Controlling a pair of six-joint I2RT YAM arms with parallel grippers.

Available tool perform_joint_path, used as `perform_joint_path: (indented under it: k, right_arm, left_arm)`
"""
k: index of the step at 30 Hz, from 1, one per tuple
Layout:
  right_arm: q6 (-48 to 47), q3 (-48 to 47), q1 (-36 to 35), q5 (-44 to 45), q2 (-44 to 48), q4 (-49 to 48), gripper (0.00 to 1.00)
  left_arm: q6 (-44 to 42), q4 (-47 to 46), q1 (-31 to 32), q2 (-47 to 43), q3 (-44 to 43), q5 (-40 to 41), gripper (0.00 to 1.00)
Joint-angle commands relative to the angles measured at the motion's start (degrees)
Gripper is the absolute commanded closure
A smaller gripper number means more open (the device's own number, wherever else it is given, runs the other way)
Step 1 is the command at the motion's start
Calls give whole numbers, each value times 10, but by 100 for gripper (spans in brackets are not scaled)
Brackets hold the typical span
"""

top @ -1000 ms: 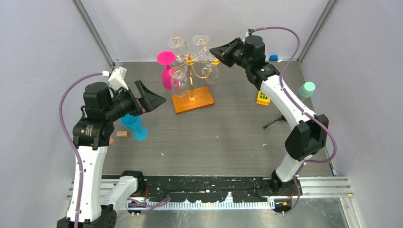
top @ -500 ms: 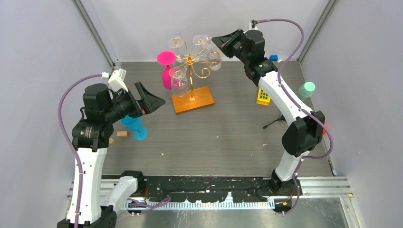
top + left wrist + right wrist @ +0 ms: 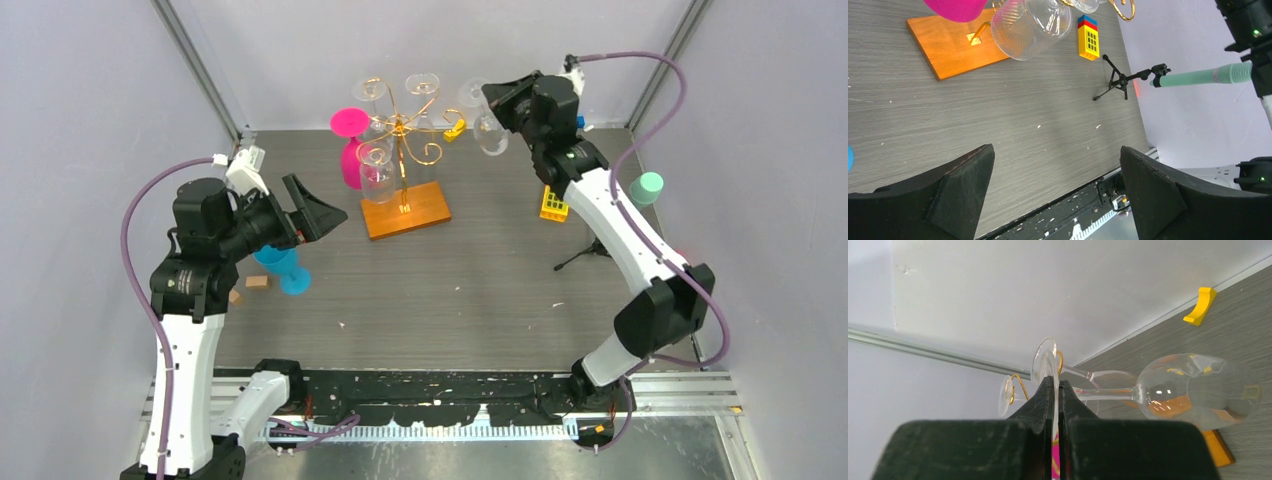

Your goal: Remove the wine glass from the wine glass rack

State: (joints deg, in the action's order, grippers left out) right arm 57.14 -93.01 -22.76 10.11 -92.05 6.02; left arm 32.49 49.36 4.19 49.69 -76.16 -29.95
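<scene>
- One clear wine glass (image 3: 488,128) is off the rack and up in the air, over the desk's far edge, right of the middle.
- Its round foot is pinched between the right gripper's (image 3: 492,97) fingers, which are closed almost flat together on the thin disc. In the right wrist view the stem runs sideways from the gripper (image 3: 1054,386) to the bowl (image 3: 1193,390).
- Just to its left stands the wine glass rack (image 3: 403,128), its gold arms apart from the held glass. The orange-brown base (image 3: 405,208) sits on the far middle of the desk (image 3: 470,290).
- Several clear glasses hang on the rack, one low at the front (image 3: 377,170) and two high up (image 3: 372,90) (image 3: 423,85).
- A magenta glass (image 3: 350,123) is at the rack's left side.
- The left gripper (image 3: 325,210) hovers over the desk's left part, near the wooden base. Its jaws are spread wide with nothing between them, as the left wrist view also shows (image 3: 1055,152).
- A blue goblet (image 3: 280,265) and a small wooden block (image 3: 258,282) lie by the left edge.
- Toward the right edge are a yellow block (image 3: 553,205), a black tripod (image 3: 580,258) and a mint-green cylinder (image 3: 647,187).
</scene>
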Motion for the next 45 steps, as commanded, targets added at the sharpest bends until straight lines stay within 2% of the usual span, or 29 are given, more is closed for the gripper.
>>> perform_joint_path:
  k: [1, 4, 7, 13, 20, 25, 30, 34, 37, 40, 45]
  right_arm:
    - [14, 9, -4, 43, 87, -1, 100]
    - [42, 30, -5, 23, 132, 40, 100]
    - [65, 62, -11, -9, 189, 86, 100]
    - [112, 167, -45, -72, 287, 117, 100]
    - [184, 246, -128, -103, 379, 116, 100]
    - [267, 310, -193, -123, 420, 96, 100]
    - [339, 375, -260, -104, 444, 28, 100]
    - [348, 382, -312, -75, 426, 4, 100]
    - [352, 387, -336, -47, 424, -13, 100]
    - [357, 384, -340, -46, 425, -19, 100]
    - [368, 381, -342, -58, 421, -33, 100]
  left_arm:
    - [-11, -28, -2, -6, 3, -8, 0]
    - [-16, -64, -2, -12, 15, -56, 0]
    - [-21, -119, -2, -29, 30, -156, 0]
    - [-7, -207, -2, -67, 56, -280, 0]
    - [74, -387, 5, -134, 171, -297, 0]
    - [64, -441, 22, -153, 226, -340, 0]
    - [57, -490, 91, -152, 277, -309, 0]
    - [-12, -468, 234, -122, 292, -223, 0]
    - [-77, -423, 310, -95, 289, -158, 2]
    - [-92, -445, 340, -83, 295, -103, 2]
    - [-77, -508, 355, -62, 305, -89, 7]
